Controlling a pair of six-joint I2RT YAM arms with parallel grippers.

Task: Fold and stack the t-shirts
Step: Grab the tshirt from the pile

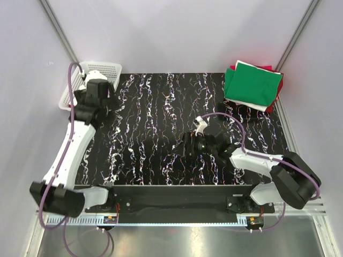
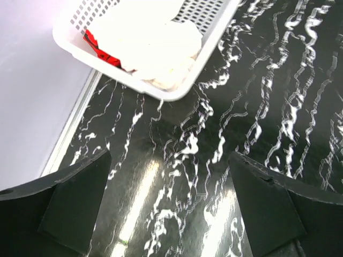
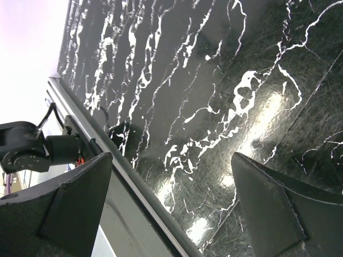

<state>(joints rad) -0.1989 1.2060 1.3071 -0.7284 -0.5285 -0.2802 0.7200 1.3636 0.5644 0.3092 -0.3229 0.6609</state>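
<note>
On the left, one white shirt [image 2: 155, 45] lies crumpled in the basket [image 2: 115, 72], not folded yet. My left gripper [image 2: 169, 160] hangs near it, wide open, holding nothing. My right gripper [image 3: 171, 160] is wide open and empty too, low over the table [image 3: 214, 80]. Far right, the folded shirts [image 1: 252, 85] sit in a pile.

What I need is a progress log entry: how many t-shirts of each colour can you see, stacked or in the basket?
Green shirt, top of stack: 1
White shirt, edge showing beneath: 1
Red shirt, showing at the far edge: 1
Cream-white shirt, crumpled in the basket: 1
Red shirt, beneath it in the basket: 1
Total: 5 seen; hidden layers cannot be ruled out.
</note>
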